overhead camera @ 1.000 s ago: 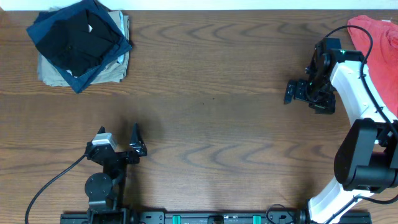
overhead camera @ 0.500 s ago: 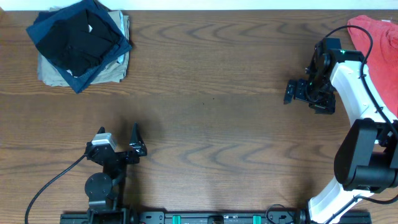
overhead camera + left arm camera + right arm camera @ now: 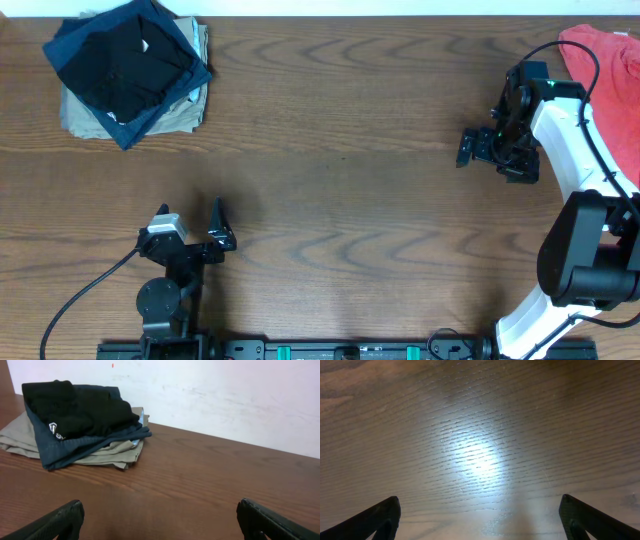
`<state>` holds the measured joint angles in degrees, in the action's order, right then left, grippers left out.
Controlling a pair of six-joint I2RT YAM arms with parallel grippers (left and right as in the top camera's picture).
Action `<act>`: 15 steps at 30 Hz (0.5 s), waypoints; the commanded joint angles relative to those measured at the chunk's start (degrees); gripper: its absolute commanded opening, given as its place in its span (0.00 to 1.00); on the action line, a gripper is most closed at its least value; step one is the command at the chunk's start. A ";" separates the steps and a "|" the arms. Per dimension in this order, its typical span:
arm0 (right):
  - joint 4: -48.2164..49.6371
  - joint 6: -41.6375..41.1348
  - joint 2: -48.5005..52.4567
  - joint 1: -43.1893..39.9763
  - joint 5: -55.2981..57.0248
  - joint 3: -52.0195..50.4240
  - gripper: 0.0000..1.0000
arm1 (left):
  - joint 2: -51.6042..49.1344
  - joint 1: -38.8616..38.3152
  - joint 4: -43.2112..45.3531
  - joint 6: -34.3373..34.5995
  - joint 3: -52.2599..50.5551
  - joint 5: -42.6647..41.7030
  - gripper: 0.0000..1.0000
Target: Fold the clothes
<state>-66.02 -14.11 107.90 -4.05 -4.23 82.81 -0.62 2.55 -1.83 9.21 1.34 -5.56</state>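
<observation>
The black T-shirt [image 3: 125,62] lies folded on top of a stack at the table's far left corner. In the left wrist view it [image 3: 75,410] shows a small white logo. My left gripper [image 3: 190,216] is open and empty near the front left, well short of the stack, and its fingers frame bare table in the left wrist view [image 3: 160,520]. My right gripper [image 3: 464,148] is open and empty over bare wood at the right. Its own view [image 3: 480,515] shows only lit table between the fingers.
Under the black shirt lie a navy blue folded garment [image 3: 185,85] and a beige one [image 3: 85,120]. A red garment [image 3: 610,60] lies at the far right corner behind the right arm. A white wall [image 3: 225,395] stands behind the table.
</observation>
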 commanded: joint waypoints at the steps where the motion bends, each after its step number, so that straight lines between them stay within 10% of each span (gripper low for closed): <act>1: 0.04 -0.87 -2.80 1.53 0.37 0.63 0.99 | 0.39 0.28 -1.77 0.55 -1.11 0.26 0.98; 15: -0.11 -0.39 -22.71 16.74 1.64 0.61 0.99 | 0.39 0.28 -1.77 0.55 -1.11 0.26 0.98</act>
<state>-66.04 -14.11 88.16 9.89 -3.92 82.78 -0.62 2.55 -1.83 9.23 1.34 -5.54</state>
